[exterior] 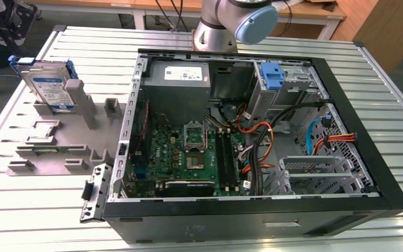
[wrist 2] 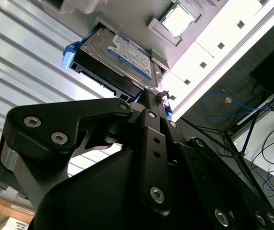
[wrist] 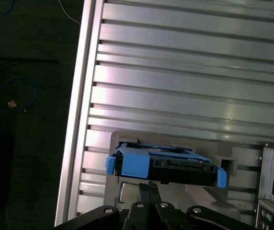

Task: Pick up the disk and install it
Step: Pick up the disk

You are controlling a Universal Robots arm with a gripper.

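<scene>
At twelve o'clock in the exterior view we see a silver-grey metal arm tube point(exterior: 212, 31), with a rounded pale-blue plastic joint cap point(exterior: 256, 23) at its three o'clock. In both wrist views we see the matte black metal gripper point(wrist 2: 150, 96) point(wrist: 149, 188), its jointed links point(wrist 2: 65, 127) dotted with silver hex screws point(wrist 2: 157, 193).

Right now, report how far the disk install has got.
Done: nothing yet. The disk stands in the grey holder, outside the open computer case. In hand: the gripper points at the disk's edge in both wrist views. It is close, but contact can't be judged. Left: both the pickup and the install.
</scene>
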